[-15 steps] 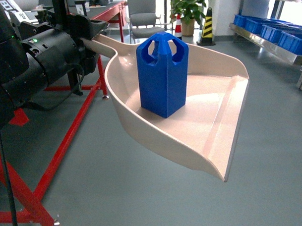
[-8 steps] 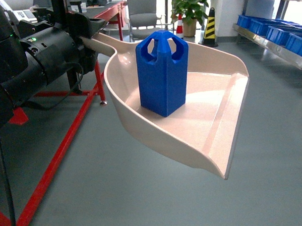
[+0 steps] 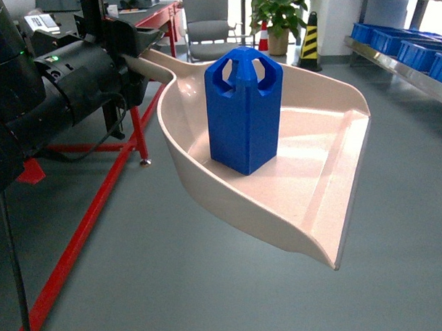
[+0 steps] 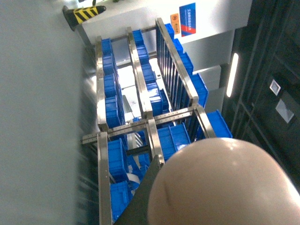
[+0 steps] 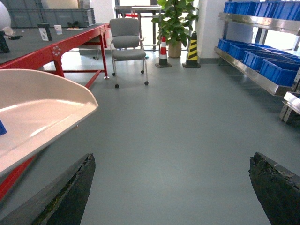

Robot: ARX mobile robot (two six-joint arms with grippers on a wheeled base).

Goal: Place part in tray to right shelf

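Part upright in pincer-held tray

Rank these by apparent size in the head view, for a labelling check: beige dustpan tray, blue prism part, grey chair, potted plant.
1. Beige plastic dustpan-shaped tray
2. Bright blue plastic prism part
3. Grey chair and green potted plant look similar in size; both are far off and cropped.

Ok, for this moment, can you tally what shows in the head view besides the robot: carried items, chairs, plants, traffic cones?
Blue part, standing upright in the tray: 1
Beige tray, held out over the floor: 1
Grey chair: 1
Potted plant: 1
Cones: 2, one black and yellow, one red and white
Total: 6
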